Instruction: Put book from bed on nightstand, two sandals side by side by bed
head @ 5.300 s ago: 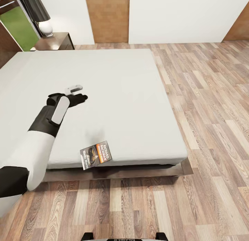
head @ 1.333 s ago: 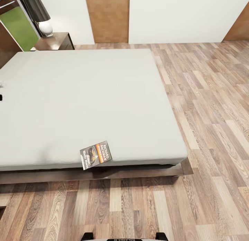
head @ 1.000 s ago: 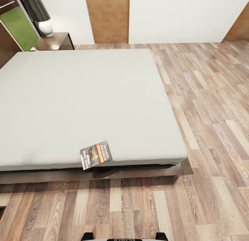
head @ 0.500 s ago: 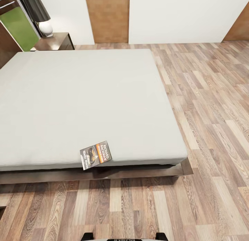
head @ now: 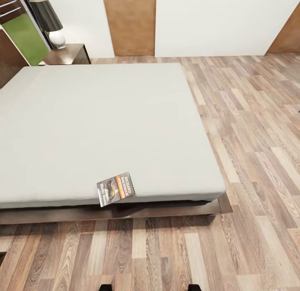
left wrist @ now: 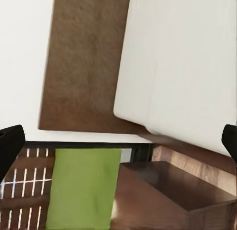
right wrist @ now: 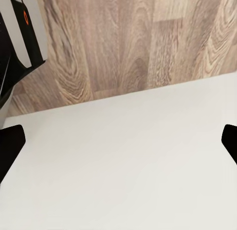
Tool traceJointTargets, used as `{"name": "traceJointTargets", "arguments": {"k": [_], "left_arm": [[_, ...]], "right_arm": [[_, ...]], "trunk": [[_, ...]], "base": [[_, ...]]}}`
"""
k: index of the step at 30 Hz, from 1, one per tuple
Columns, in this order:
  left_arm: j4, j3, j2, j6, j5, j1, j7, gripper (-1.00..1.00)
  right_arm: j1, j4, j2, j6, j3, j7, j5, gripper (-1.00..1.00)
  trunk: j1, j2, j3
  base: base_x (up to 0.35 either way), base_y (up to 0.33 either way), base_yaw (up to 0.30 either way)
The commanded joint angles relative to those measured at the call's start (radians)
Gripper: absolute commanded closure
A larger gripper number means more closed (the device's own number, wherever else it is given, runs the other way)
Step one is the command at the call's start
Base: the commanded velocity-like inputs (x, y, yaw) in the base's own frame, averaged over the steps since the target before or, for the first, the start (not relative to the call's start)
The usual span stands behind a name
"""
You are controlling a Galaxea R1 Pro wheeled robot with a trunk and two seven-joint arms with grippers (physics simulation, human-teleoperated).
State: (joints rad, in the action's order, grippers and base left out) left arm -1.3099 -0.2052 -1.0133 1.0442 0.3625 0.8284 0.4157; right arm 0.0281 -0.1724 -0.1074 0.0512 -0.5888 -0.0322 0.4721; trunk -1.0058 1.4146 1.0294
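I'm looking down over the bed [head: 104,124], its grey mattress spreading across most of the head view, with the nightstand [head: 68,55] at its far left corner beside a black-shaded lamp [head: 49,20]. The book [head: 116,188] is lying at the mattress's near edge, slightly overhanging. To do this well, I judge I should be bringing an arm in low and flat, pinching the overhanging edge. The left gripper [left wrist: 118,141] is spread wide and empty, facing the bed's brown headboard and the green window. The right gripper [right wrist: 118,141] is likewise wide open, holding nothing, looking at floorboards.
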Motion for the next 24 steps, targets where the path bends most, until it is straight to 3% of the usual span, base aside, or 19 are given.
{"name": "traceJointTargets", "arguments": {"k": [1, 4, 13, 14, 17, 18, 24], "left_arm": [[0.0, -0.004, -0.001, 0.003, 0.009, -0.018, 0.01, -1.0], [0.001, -0.004, 0.0, 0.003, 0.01, -0.054, 0.01, -1.0], [0.003, -0.003, 0.012, 0.003, 0.014, -0.259, 0.009, -1.0], [0.003, -0.003, 0.012, 0.003, 0.014, -0.259, 0.009, -1.0], [0.003, -0.002, 0.031, 0.003, 0.014, -0.337, 0.009, -1.0], [0.003, -0.002, 0.031, 0.003, 0.014, -0.337, 0.009, -1.0], [0.003, 0.001, 0.094, 0.003, 0.011, -0.473, 0.012, -1.0]], "right_arm": [[0.001, 0.002, 0.0, 0.005, -0.007, -0.002, 0.01, -1.0], [0.001, 0.001, -0.001, 0.006, -0.008, -0.002, 0.01, -1.0], [0.001, 0.001, -0.003, 0.008, -0.008, -0.002, 0.009, -1.0], [0.001, 0.001, -0.003, 0.008, -0.008, -0.002, 0.009, -1.0], [0.001, 0.001, -0.003, 0.008, -0.008, -0.002, 0.009, -1.0], [0.001, 0.001, -0.003, 0.008, -0.008, -0.002, 0.009, -1.0], [0.001, 0.0, -0.005, 0.009, -0.008, -0.002, 0.009, -1.0]], "trunk": [[0.0, 0.0, -0.001], [0.0, 0.0, -0.006], [0.0, 0.0, -0.02], [0.0, 0.0, -0.022], [0.0, 0.0, -0.027], [0.0, 0.0, -0.028], [0.0, 0.0, -0.038]], "base": [[0.0, 0.0, 0.0], [0.0, 0.0, 0.0], [0.0, 0.0, 0.0], [0.0, 0.0, 0.0], [0.0, 0.0, 0.0], [0.0, 0.0, 0.0], [0.0, 0.0, 0.0]]}}
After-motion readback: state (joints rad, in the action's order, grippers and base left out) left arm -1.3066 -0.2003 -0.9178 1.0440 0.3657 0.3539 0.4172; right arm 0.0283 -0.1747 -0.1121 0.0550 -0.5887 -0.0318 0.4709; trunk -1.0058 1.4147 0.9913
